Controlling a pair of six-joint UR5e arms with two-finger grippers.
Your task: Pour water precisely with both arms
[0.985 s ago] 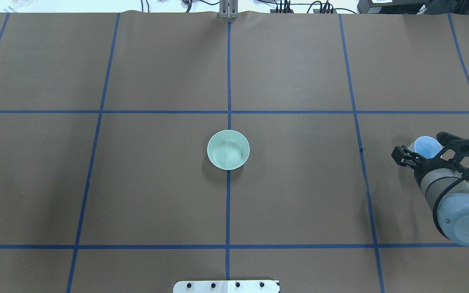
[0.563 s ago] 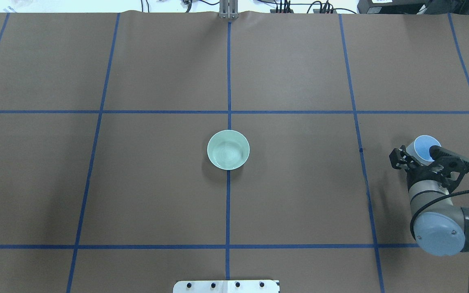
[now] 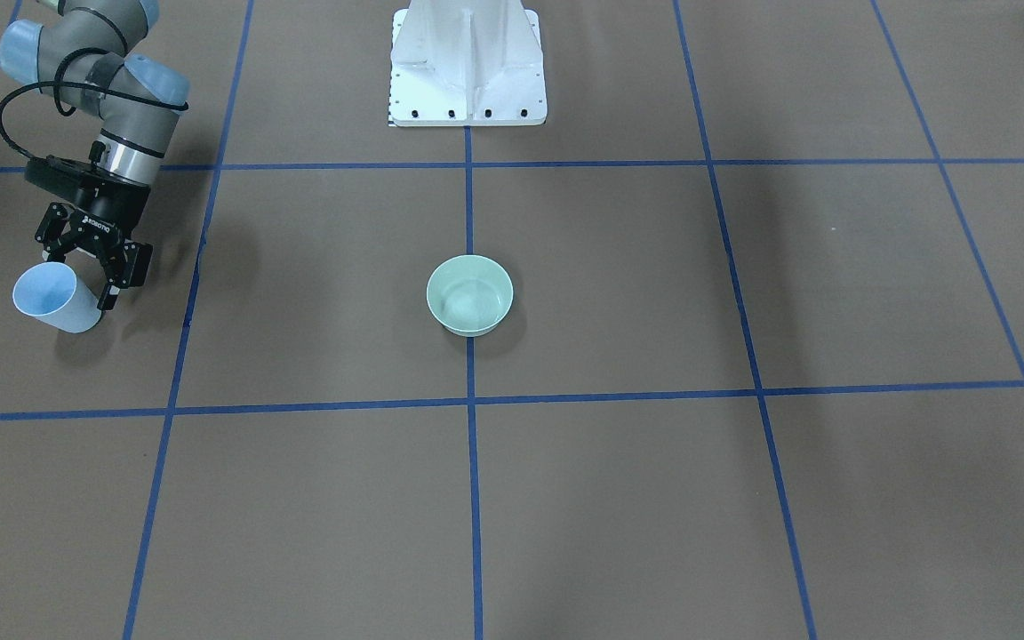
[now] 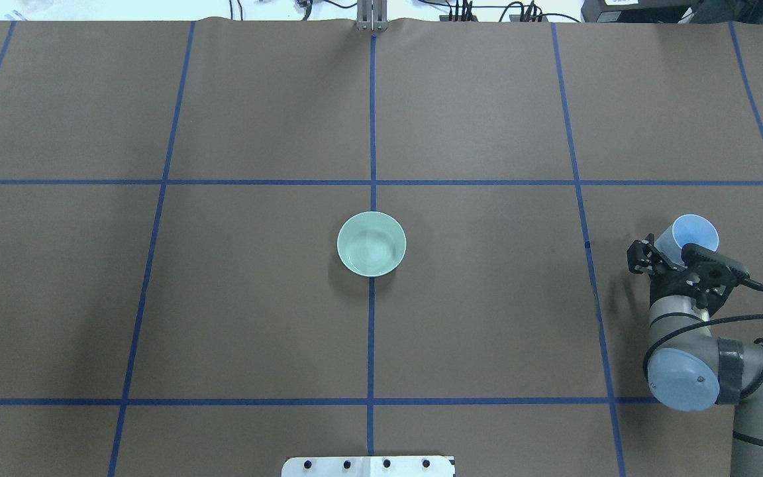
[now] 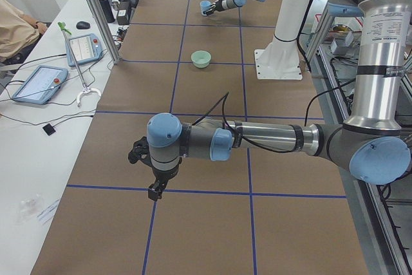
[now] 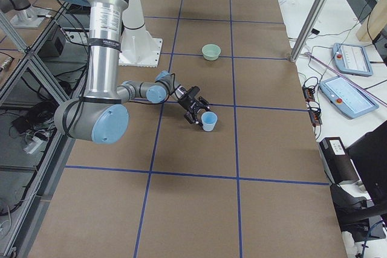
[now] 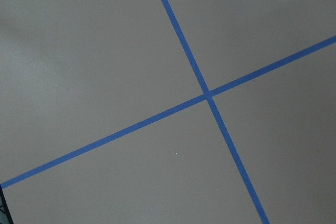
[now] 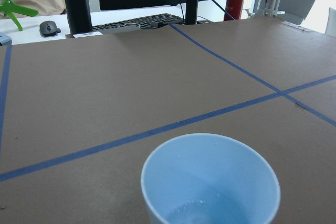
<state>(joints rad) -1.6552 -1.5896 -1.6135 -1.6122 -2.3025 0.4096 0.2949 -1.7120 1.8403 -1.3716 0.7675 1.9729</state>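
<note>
The pale blue cup (image 4: 694,233) is upright at the table's right side, low over or on the table. My right gripper (image 4: 673,255) has a finger on each side of the cup's lower body and is open; the cup also shows in the front view (image 3: 54,298) with the gripper (image 3: 85,267) behind it. In the right wrist view a little water (image 8: 191,214) glistens at the bottom of the cup (image 8: 210,177). The pale green bowl (image 4: 371,244) stands at the table's centre. My left gripper (image 5: 156,192) shows only in the exterior left view, and is open.
The white pedestal base (image 3: 468,67) stands at the robot's side of the table. Blue tape lines (image 4: 371,331) divide the brown table cover. Tablets and cables (image 6: 354,58) lie on a side bench beyond the far edge.
The right arm's wrist and elbow swung leftward and lower behind the cup. The cup's rim shifted slightly away from the robot. The bowl has not moved.
</note>
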